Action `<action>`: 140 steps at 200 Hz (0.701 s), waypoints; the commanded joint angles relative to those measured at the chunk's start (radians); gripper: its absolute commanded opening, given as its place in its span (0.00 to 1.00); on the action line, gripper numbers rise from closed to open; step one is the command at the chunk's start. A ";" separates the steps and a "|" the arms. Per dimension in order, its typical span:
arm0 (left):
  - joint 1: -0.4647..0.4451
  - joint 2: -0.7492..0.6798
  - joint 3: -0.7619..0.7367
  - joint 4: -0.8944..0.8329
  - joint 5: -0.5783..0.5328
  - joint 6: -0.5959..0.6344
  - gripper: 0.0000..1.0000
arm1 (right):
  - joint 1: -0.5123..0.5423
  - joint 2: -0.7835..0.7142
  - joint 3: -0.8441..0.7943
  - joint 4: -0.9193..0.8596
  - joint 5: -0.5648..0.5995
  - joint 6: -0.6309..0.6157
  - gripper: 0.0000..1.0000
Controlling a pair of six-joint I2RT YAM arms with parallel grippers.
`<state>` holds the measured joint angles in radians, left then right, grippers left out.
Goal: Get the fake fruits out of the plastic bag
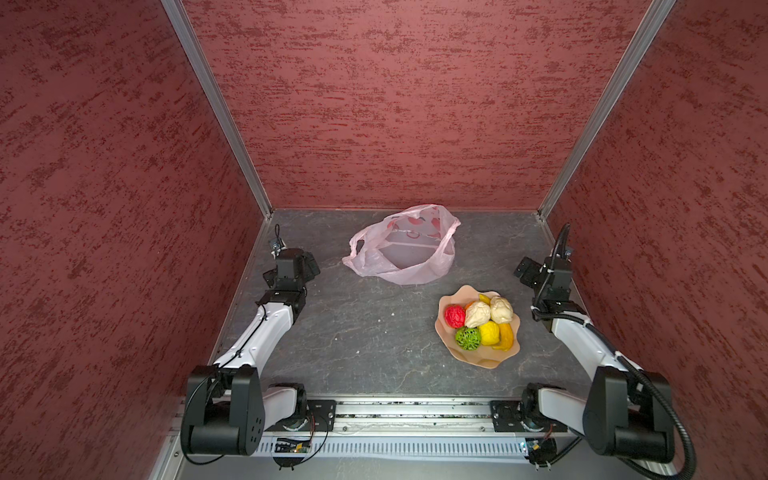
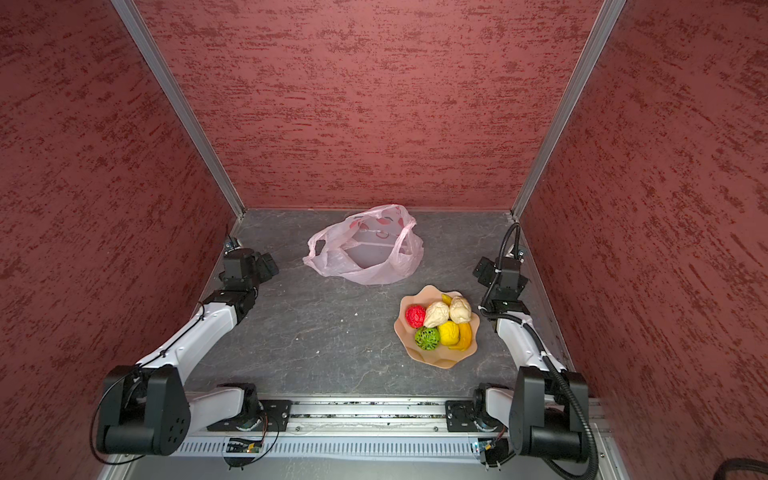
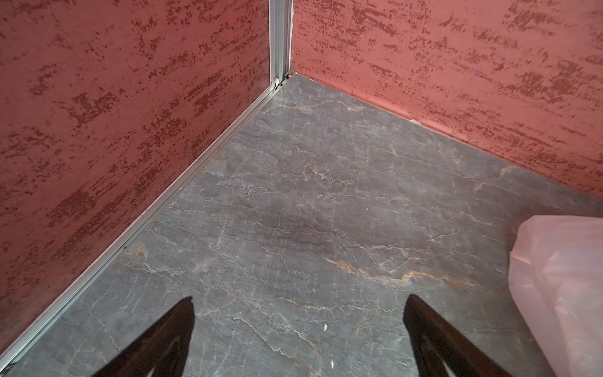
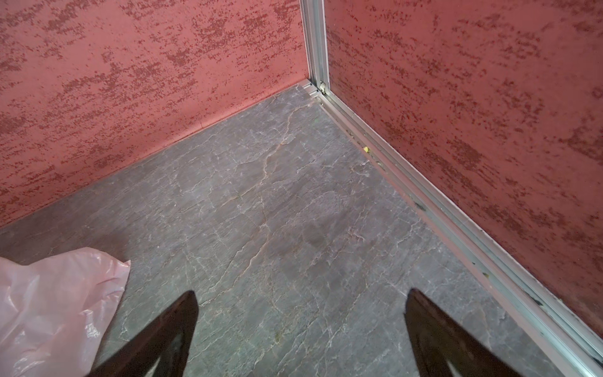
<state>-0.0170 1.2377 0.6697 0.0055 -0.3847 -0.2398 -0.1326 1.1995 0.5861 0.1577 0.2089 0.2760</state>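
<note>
Fake fruits (image 1: pixel 482 324): all heaped in tan wavy-edged dish (image 1: pixel 486 362), outside the plastic bag (image 1: pixel 409 274). Red ball (image 1: pixel 454 316) at dish's left, green lattice ball (image 1: pixel 468 338) nearest cam, lemon (image 1: pixel 489 332) just beside it, banana (image 1: pixel 506 336) along the right rim, two cream pieces (image 1: pixel 477 313) on top, touching.

Bag: far-middle of table (image 1: pixel 353 332), near back wall (image 1: pixel 395 104), crumpled, mouth gaping upward, handles slack. Dish sits apart from the bag, nearer cam and to the right.

Left hand (image 3: pixel 300 303): fingers spread wide, gripping nothing, over bare table at far-left corner; bag edge (image 3: pixel 561 287) nearby, not touching.

Right hand (image 4: pixel 301 296): same, spread wide, nothing between fingers, facing far-right corner; bag (image 4: pixel 49 310) off to one side.
</note>
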 commanded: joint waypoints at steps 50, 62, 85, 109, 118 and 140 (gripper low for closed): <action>0.040 0.162 -0.120 0.403 0.068 0.096 1.00 | -0.009 0.065 -0.064 0.235 0.006 -0.047 0.99; 0.041 0.186 -0.143 0.458 0.087 0.094 1.00 | -0.009 0.074 -0.070 0.258 0.013 -0.049 0.99; 0.043 0.203 -0.142 0.502 0.121 0.112 1.00 | -0.010 0.088 -0.085 0.309 0.014 -0.047 0.99; 0.050 0.217 -0.185 0.608 0.160 0.136 1.00 | -0.009 0.108 -0.099 0.358 0.017 -0.047 0.99; 0.050 0.227 -0.213 0.682 0.172 0.149 0.99 | -0.009 0.118 -0.104 0.378 0.027 -0.043 0.99; 0.045 0.224 -0.234 0.714 0.199 0.163 1.00 | -0.009 0.136 -0.117 0.417 0.023 -0.045 0.99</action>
<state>0.0254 1.4521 0.4667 0.5877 -0.2401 -0.1177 -0.1349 1.3190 0.4877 0.4702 0.2138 0.2459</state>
